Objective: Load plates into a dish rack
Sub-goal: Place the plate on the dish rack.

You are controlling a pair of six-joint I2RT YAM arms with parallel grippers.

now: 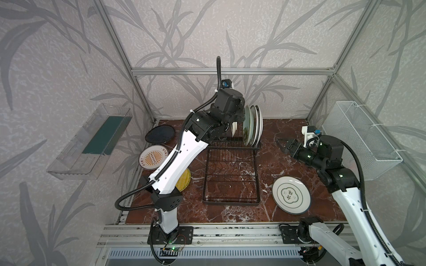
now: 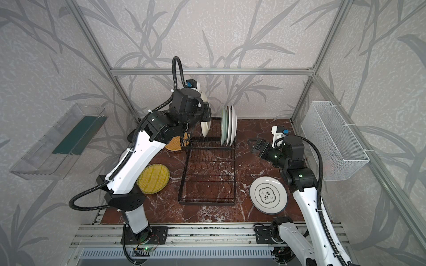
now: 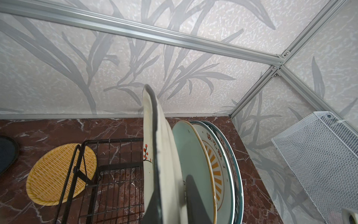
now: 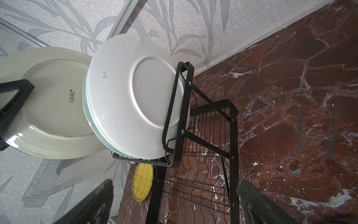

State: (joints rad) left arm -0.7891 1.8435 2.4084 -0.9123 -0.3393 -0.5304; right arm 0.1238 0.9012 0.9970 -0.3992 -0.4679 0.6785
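1. Cream floral plate (image 3: 166,145) fills the near field of the left wrist view and stands on edge. The left gripper (image 2: 206,112) is clamped on its upper rim, one finger on each face. The upright hold is judged deliberate, since a slot takes a plate edge-first.
2. Directly beneath that gripper is the raised slotted end of the dish rack (image 2: 206,202). Whether the held plate's lower edge has reached the wires cannot be told.
3. On the side of the held plate toward the right gripper (image 1: 280,143), three plates (image 1: 253,124) stand racked and lean together. The pale teal plate (image 3: 193,155) is closest to the held one. The gap is narrow, so contact is a risk.
4. The right gripper hangs empty with its jaws wide apart, pointed at the rack. It is judged to be standing off to leave room.
5. Flat on the table (image 1: 265,165), not yet loaded:
   - to the left of and below the left gripper: the black plate (image 1: 159,134), sunburst plate (image 1: 152,157), yellow woven plate (image 2: 153,178) and orange woven plate (image 3: 58,174);
   - on the near side of the right gripper, by its arm: the green-emblem plate (image 1: 291,195).
6. Judgement: the fourth plate is going in, and the free slots lie on the left gripper's side.
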